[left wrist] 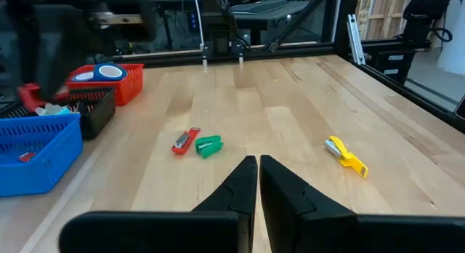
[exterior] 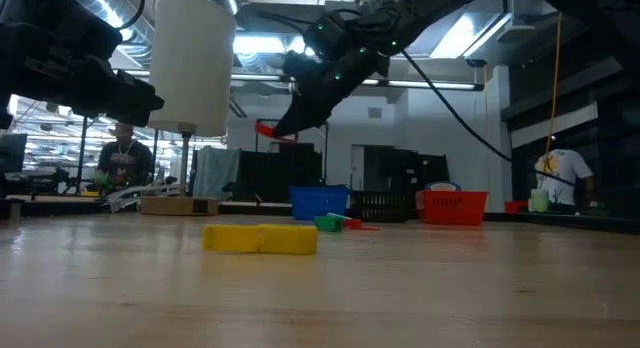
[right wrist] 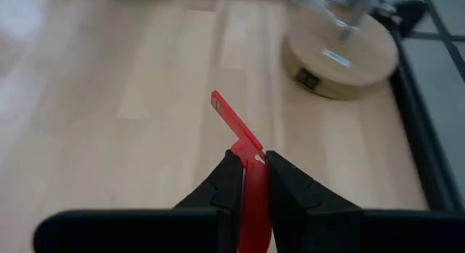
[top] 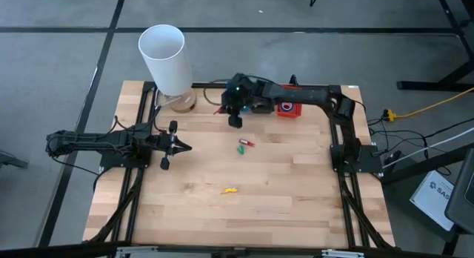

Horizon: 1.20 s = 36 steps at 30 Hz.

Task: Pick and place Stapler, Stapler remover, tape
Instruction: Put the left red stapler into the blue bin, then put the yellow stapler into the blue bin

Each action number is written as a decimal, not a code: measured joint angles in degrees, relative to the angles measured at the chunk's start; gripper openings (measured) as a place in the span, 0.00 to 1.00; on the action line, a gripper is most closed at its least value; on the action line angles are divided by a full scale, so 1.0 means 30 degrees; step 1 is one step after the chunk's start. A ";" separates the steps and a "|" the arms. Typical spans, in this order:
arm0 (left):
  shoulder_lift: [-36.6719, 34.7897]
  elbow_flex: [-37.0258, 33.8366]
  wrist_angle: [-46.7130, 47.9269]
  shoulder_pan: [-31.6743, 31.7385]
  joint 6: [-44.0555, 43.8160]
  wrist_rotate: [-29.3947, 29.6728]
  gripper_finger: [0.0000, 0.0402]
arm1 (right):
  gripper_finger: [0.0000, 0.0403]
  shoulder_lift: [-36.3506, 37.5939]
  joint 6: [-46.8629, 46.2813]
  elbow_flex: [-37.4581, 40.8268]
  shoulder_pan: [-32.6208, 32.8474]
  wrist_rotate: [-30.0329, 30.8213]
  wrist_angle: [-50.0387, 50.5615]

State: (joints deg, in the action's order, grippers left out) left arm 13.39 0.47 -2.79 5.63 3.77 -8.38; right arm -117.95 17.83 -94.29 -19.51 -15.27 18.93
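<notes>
Right gripper (right wrist: 247, 182): upper centre of the high view, raised above the table; fingers pinching a red stapler (right wrist: 241, 147) by one end, so its hinged arm sticks out ahead.
Likely purpose of the hold: carrying the stapler toward the bins at the table's far edge, judged from the pose.
Left gripper (left wrist: 259, 182): left-centre of the high view, waiting low over the wood; fingers pressed together on nothing.
Remaining items: a small red piece (left wrist: 186, 140) just beside a green piece (left wrist: 208, 146) at mid-table; a yellow piece (left wrist: 346, 155) nearer the lower centre, well apart.
Bins: blue basket (left wrist: 43, 147), black basket (left wrist: 96, 111), red basket (left wrist: 129, 80) in a row.
Tape: a blue-and-white roll (left wrist: 109, 72) lies in the red basket.
</notes>
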 joint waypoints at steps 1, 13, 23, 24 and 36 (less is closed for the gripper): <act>0.0000 0.0001 0.0000 -0.0006 0.0000 0.0000 0.04 | 0.11 0.0012 -0.0175 0.0005 -0.0253 0.0000 -0.0032; 0.0000 -0.0001 0.0000 0.0000 0.0000 -0.0007 0.04 | 0.11 0.0076 -0.2461 0.1049 -0.3764 0.0274 -0.0876; 0.0000 -0.0001 0.0000 -0.0007 0.0000 -0.0015 0.04 | 0.15 0.0080 -0.3893 0.4203 -0.5246 0.0211 -0.3172; 0.0000 0.0002 0.0002 -0.0002 0.0000 -0.0015 0.04 | 0.16 0.0073 -0.3886 0.4432 -0.5320 0.0211 -0.3164; 0.0000 0.0007 0.0000 0.0000 0.0000 -0.0015 0.04 | 0.40 0.0073 -0.3881 0.4934 -0.5440 -0.0299 -0.3648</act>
State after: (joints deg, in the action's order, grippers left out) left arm 13.39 0.49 -2.79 5.63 3.77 -8.43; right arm -117.73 6.19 -79.49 -35.83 -16.16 7.99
